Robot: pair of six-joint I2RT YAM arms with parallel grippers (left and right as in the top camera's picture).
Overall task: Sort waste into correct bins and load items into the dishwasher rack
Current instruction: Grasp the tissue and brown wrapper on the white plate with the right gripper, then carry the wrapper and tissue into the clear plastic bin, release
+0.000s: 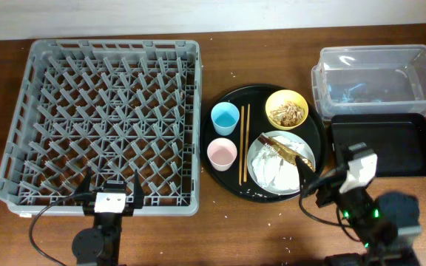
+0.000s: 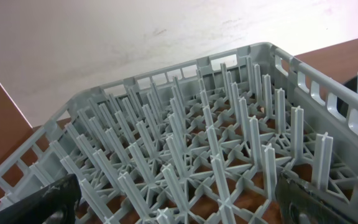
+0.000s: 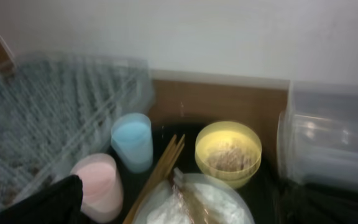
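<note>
hovering right tool (image 3: 182, 202) gaping, empty, beside white plate (image 1: 268, 171); left tool (image 1: 110, 186) gaping over rack (image 1: 109, 111)

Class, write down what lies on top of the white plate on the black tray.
On the white plate lie crumpled white paper and a brown wrapper. The plate's surface beneath them is covered, and the right gripper hides part of its rim.

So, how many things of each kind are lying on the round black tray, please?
Cups: 2 (blue cup, pink cup)
Bowl: 1, yellow
Plate: 1, white
Chopsticks: 1 pair
Wrapper: 1, on the plate
Total: 6
</note>
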